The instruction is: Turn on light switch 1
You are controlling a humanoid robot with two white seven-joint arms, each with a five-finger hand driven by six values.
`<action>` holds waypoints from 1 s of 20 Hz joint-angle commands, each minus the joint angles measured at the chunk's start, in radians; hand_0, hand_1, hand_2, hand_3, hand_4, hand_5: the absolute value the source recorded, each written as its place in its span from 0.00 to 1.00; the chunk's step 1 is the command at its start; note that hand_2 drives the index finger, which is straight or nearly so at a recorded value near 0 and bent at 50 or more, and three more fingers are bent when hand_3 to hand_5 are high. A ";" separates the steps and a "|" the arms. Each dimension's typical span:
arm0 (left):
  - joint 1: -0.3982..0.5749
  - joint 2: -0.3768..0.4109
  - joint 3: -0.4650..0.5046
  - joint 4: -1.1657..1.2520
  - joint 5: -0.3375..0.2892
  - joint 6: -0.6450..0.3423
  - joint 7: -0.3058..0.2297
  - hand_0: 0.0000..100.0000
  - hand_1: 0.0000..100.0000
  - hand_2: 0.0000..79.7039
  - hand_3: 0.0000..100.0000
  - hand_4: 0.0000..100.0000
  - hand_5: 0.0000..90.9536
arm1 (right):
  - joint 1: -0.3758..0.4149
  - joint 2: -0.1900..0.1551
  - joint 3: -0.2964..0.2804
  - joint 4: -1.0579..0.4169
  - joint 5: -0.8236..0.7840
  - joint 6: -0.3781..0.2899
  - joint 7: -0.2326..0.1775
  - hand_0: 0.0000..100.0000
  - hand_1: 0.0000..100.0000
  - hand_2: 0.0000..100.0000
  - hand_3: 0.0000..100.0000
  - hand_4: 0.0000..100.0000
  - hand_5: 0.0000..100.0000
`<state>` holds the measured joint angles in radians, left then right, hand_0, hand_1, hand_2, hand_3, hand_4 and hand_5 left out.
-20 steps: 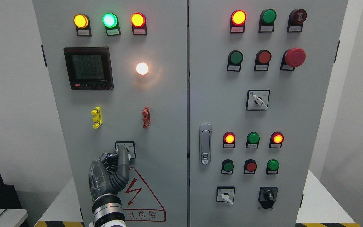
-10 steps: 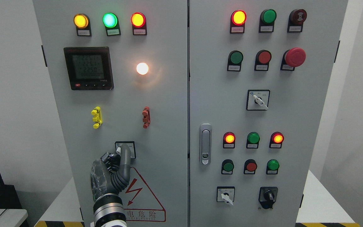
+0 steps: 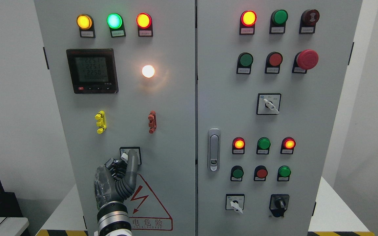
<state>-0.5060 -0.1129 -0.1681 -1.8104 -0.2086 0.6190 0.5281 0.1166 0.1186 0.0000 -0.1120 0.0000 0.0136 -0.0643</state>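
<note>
Grey left hand [image 3: 116,183] raised against the cabinet door [image 3: 172,131], fingers curled around the switch knob [image 3: 130,156], low on the door, below the glowing white lamp [image 3: 148,71].

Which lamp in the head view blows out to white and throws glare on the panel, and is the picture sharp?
Head view: the round lamp beside the meter is overexposed, with a warm halo spilling onto the grey door; focus is crisp overall, though the small label print stays unreadable.
</note>
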 commanded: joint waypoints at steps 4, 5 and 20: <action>0.010 -0.004 0.002 -0.006 0.000 -0.001 0.000 0.22 0.36 0.82 0.85 0.89 0.92 | 0.000 0.000 0.017 0.000 -0.025 0.000 0.000 0.12 0.39 0.00 0.00 0.00 0.00; 0.010 -0.004 0.002 -0.007 0.000 -0.004 -0.002 0.22 0.36 0.82 0.85 0.89 0.92 | 0.000 0.000 0.017 0.000 -0.025 0.000 0.000 0.12 0.39 0.00 0.00 0.00 0.00; 0.095 -0.002 0.002 -0.092 -0.008 -0.015 -0.030 0.14 0.39 0.83 0.86 0.89 0.92 | 0.000 0.000 0.017 0.000 -0.025 0.000 0.000 0.12 0.39 0.00 0.00 0.00 0.00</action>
<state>-0.4474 -0.1150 -0.1657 -1.8462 -0.2123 0.6046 0.5040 0.1166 0.1187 0.0000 -0.1120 0.0000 0.0137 -0.0643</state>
